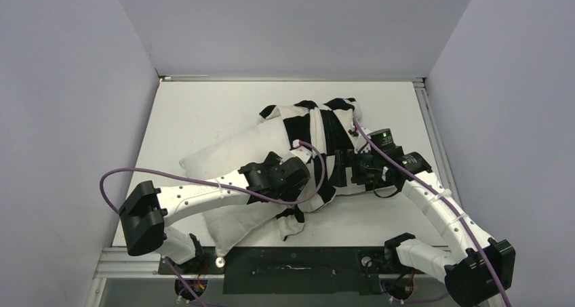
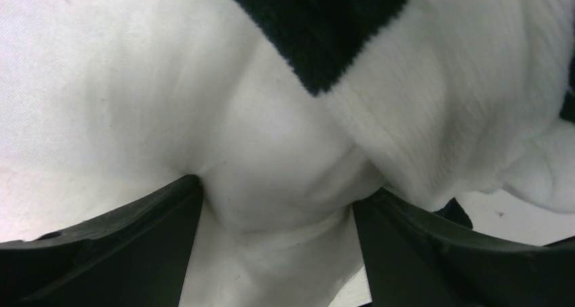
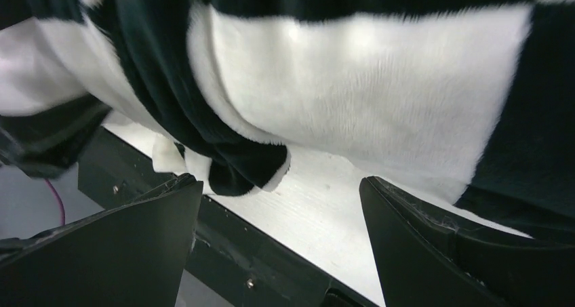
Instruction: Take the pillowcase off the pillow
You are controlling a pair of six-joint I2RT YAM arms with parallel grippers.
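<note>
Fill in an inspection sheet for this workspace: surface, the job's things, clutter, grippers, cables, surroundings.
Surface: white table, carrying the pillow.
Job's things: checkered pillowcase bunched over the pillow's far right end; white pillow mostly exposed, lying diagonally.
Clutter: nothing seen.
Grippers: left gripper open, its fingers either side of a bulge of pillow; right gripper open, nothing between the jaws, raised at the pillowcase's edge.
Cables: purple cables loop along both arms.
Surroundings: plain walls on three sides.

Table point(image 1: 196, 110) far-left bare; pillow point(image 1: 227, 154), pillowcase point(image 1: 308, 120) fill centre.
</note>
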